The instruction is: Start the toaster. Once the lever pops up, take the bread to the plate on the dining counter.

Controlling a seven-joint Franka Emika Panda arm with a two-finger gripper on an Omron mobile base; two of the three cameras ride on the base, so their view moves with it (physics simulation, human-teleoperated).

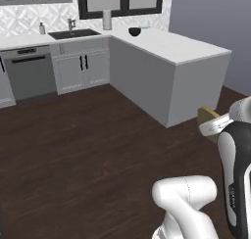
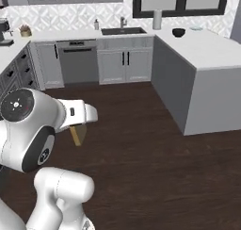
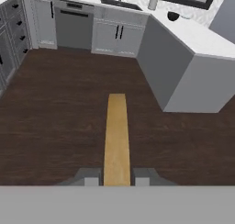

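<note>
Dark wood floor [image 1: 88, 150] spreads between us and a U-shaped run of white counters. Along the far wall we note a sink [image 1: 73, 34] set in the worktop, a dishwasher [image 1: 30, 71] beside the white cabinets, and a dark window above. On the peninsula counter [image 1: 171, 44] jutting toward us sits a small dark bowl [image 1: 135, 32], with a pale flat plate [image 2: 196, 28] just beside it near the wall.

Our gripper [image 3: 116, 181] hangs over open floor, well apart from the counter. Its jaws are clamped on the bread [image 3: 116, 136], a golden-brown slice seen edge-on in the hand view, running straight out between the two fingertips. From the right base view we see the bread's corner poking below the white wrist; from the left, a tan edge peeks beside the hand.
</note>
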